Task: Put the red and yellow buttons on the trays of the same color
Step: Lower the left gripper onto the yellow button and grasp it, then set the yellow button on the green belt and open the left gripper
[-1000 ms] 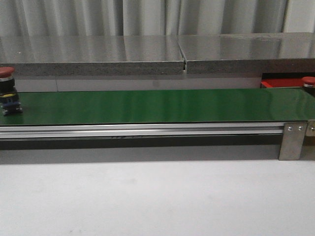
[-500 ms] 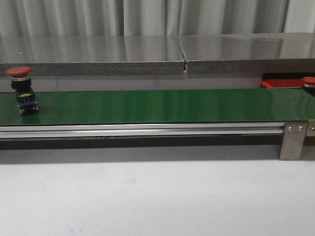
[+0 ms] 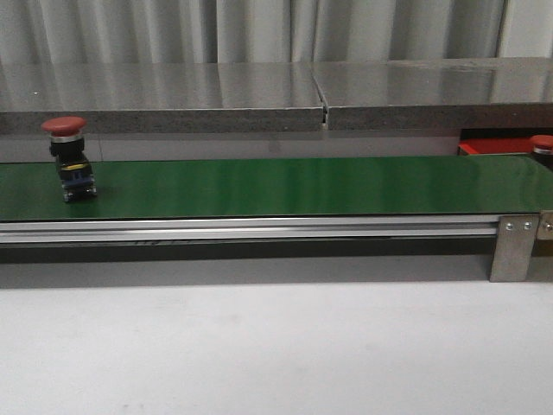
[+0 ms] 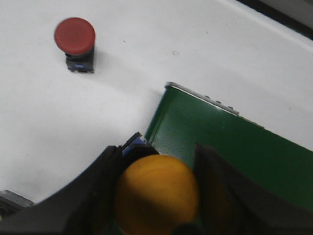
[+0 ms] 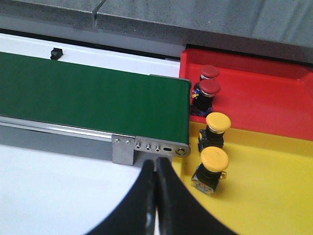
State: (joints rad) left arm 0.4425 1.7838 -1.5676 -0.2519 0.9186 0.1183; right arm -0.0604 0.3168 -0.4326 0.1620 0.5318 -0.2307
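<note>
- A red button (image 3: 68, 160) stands upright on the green belt (image 3: 285, 185), near the belt's left end.
- The left gripper (image 4: 156, 196) holds a yellow button (image 4: 157, 192) between its dark fingers (image 4: 100, 188), just over the belt's end edge; the close view is blurred, so I cannot tell how firm the contact is.
- Another red button (image 4: 75, 41) stands on the white table (image 4: 44, 122), apart from the belt's end.
- The right gripper (image 5: 156, 188) has its fingers pressed together with nothing between them, above the belt's metal end bracket (image 5: 149, 146).
- At that end of the belt, two red buttons (image 5: 207, 83) stand in the red tray (image 5: 264, 100), close to its near-belt edge.
- Two yellow buttons (image 5: 214, 144) stand in the yellow tray (image 5: 264, 186), also by the edge nearest the belt.
</note>
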